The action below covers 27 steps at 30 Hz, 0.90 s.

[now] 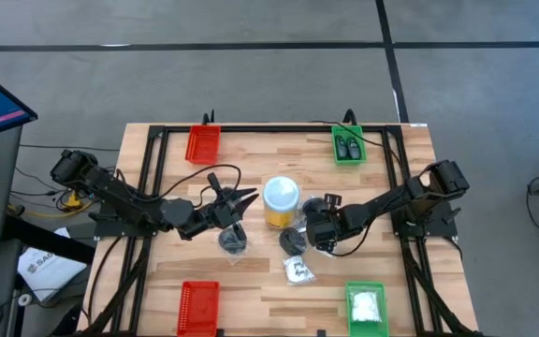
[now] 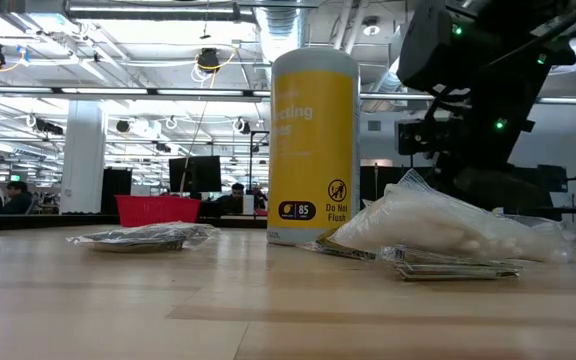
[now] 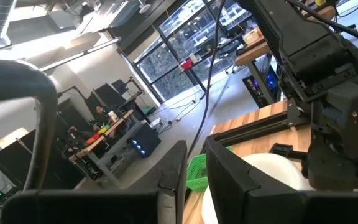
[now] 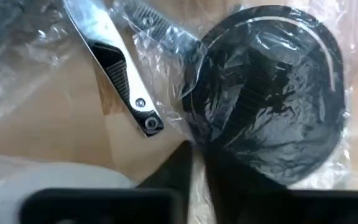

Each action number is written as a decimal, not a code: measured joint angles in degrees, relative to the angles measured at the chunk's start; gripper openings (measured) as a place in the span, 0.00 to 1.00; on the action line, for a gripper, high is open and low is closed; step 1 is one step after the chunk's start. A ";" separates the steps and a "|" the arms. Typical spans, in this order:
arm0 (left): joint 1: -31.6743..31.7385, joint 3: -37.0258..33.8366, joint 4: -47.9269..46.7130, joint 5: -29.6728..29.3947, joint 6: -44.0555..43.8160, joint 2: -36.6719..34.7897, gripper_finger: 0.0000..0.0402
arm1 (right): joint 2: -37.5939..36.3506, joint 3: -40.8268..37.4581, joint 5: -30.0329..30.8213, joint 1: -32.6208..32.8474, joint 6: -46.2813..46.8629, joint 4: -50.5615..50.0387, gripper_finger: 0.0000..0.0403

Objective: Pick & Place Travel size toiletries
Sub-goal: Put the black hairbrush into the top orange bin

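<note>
Black round packet (image 4: 272,93) (bagged) under right hand (image 4: 197,168)
</note>
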 joint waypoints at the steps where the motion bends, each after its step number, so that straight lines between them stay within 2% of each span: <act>1: 0.00 0.00 -0.01 0.00 0.00 0.00 0.13 | 0.01 0.14 -0.05 0.17 0.00 0.09 0.03; 8: 0.01 -0.01 -0.21 0.00 -0.02 0.00 0.13 | -0.63 2.56 0.53 1.39 1.92 -1.17 0.00; 20: 0.00 -0.01 -0.41 0.02 -0.02 0.00 0.13 | -0.65 10.51 7.22 4.72 5.83 -17.04 0.00; 27: 0.01 0.01 -0.42 0.02 -0.02 0.00 0.13 | -3.09 11.26 7.68 5.31 7.08 -18.73 0.00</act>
